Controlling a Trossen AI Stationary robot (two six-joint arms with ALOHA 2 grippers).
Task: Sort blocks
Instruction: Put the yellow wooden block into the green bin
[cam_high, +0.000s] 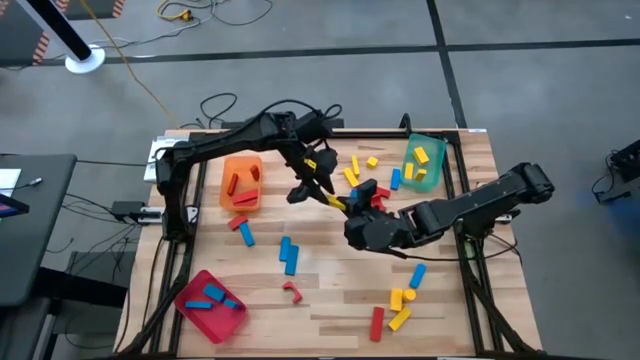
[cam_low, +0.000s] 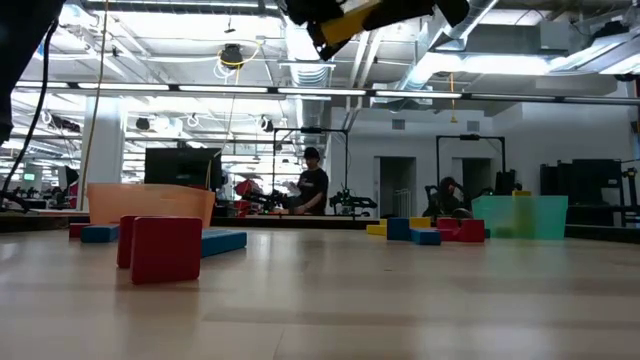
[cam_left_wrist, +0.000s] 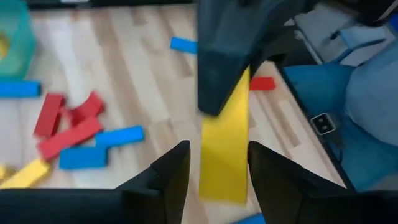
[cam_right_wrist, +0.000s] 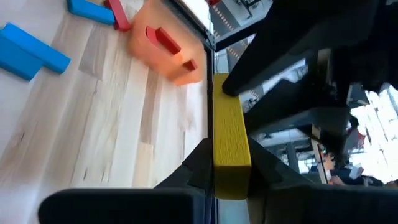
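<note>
Three trays: one orange (cam_high: 240, 170), one green (cam_high: 436, 172), one red (cam_high: 222, 322). Each holds blocks: red (cam_high: 243, 180), yellow (cam_high: 421, 155), blue (cam_high: 214, 295). Two grippers, left (cam_high: 312, 186) and right (cam_high: 356, 222), have one yellow bar (cam_high: 334, 200) between them. Beside the right gripper lie three yellow (cam_high: 400, 318), one blue (cam_high: 417, 275) and one red (cam_high: 377, 322). The cluster (cam_high: 372, 192) below it is uncountable.

An orange tray (cam_high: 240, 182) sits at ten o'clock on the wooden counter (cam_high: 330, 285), a green tray (cam_high: 424, 163) at two. A red tray (cam_high: 210, 305) lies at seven o'clock.
</note>
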